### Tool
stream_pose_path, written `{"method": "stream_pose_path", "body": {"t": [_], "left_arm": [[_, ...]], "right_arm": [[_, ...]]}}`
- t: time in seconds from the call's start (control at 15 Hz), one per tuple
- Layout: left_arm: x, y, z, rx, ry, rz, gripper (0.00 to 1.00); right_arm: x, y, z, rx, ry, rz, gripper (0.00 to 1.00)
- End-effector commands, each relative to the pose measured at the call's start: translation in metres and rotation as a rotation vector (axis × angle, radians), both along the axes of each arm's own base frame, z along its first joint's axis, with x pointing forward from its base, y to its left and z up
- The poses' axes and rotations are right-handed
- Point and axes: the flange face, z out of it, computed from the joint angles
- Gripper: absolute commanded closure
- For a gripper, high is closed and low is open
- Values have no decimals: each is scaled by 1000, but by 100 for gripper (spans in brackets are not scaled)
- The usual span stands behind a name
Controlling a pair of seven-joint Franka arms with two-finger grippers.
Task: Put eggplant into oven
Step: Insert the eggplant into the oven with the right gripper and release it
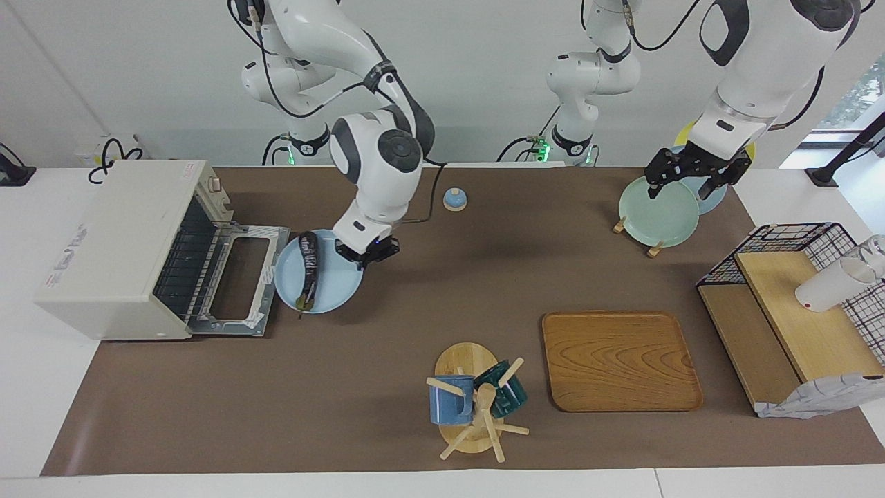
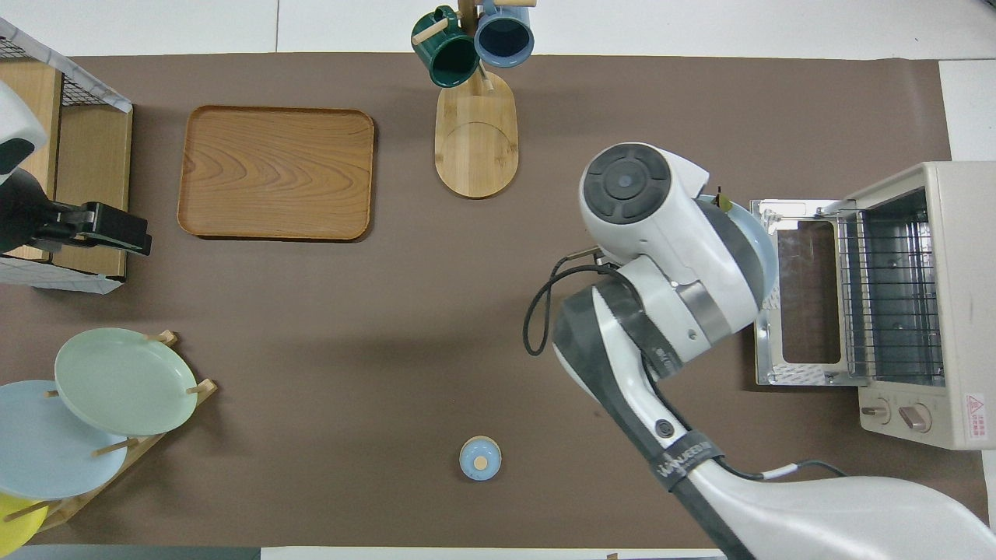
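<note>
While eggplant [image 1: 308, 269] lies plated, right end effector [image 1: 367, 253] apparently grips beside it.

Eggplant [image 1: 308, 269] beside open oven [image 1: 131, 247]

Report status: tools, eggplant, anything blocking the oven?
Right tool shut on blue plate rim beside oven's open door. Eggplant lying on plate. Left tool open near wooden shelf. Oven mouth unobstructed.

Eggplant [image 1: 308, 266] on plate [image 1: 332, 287] in front of open oven [image 1: 131, 242].
</note>
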Motion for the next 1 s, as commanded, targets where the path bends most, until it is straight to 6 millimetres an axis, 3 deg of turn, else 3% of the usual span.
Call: {"method": "stream_pose_path", "body": {"t": [0.0,0.6,0.73,0.93], "left_arm": [[-1,2,2,-5,13,14,0],[-3,10,7,-5,6,28,0],[-3,11,6,-5,6,30,0],[-2,17,6,-5,5,37,0]], "right_arm": [[-25,-61,8,2,21,40,100],[-25,-210,-12,41,82,87,100],[-26,-225,-13,43,93,88,100],[-28,-229,-16,45,98,81,100]]}}
